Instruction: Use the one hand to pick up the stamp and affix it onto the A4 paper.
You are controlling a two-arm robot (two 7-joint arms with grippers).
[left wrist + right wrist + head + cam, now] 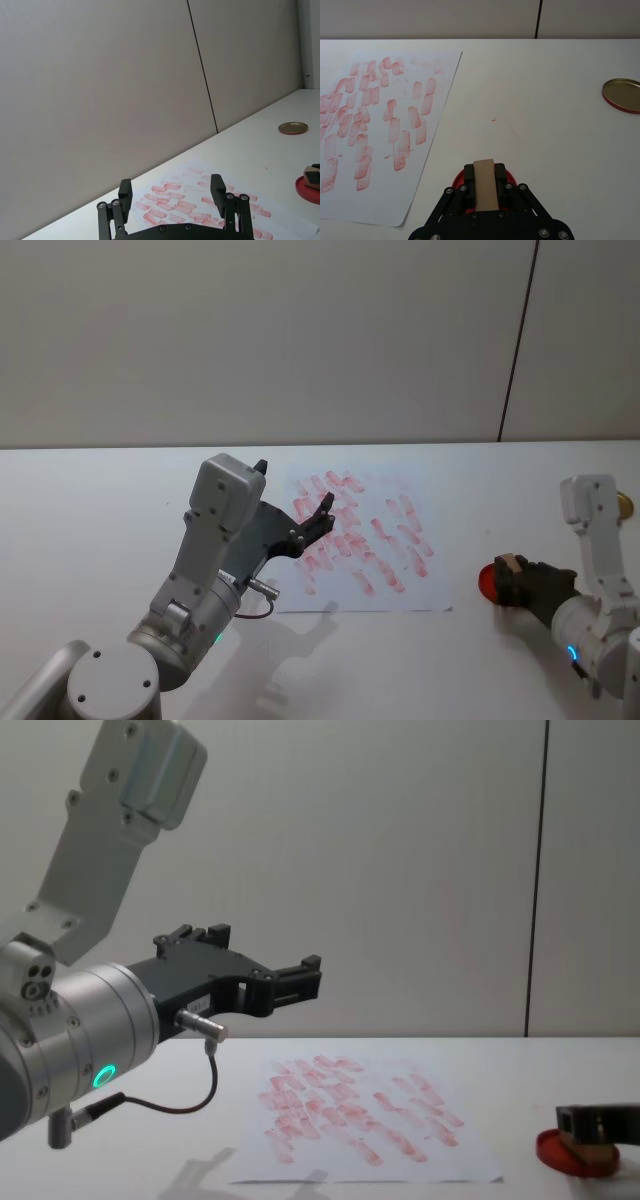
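The stamp is on the right of a white table (100, 500) and the paper around the middle, with a robot arm on each side.

On the far left, the left gripper (171, 187) hangs in the air above the table, just beside the paper's left edge. Its two black fingers are spread wide with nothing between them. A thin dark cable (190, 1105) loops below its wrist, and a teal light glows on the silver wrist housing.

Next to the right lies the paper, flat on the table and covered with rows of small red-pink oblong marks. Its near right corner points toward the ink pad.

Further right, apart from the paper's near right corner, sits the round red ink pad (487, 582). The right gripper (484, 172) reaches in from the near right and is closed around the tan wooden stamp, one black finger on each long side of the block. In the chest view the stamp's lower end meets the pad's red surface, with the gripper directly above it.

Farthest right and farther back, a flat round gold lid (622, 94) lies alone on the table, well apart from the pad.
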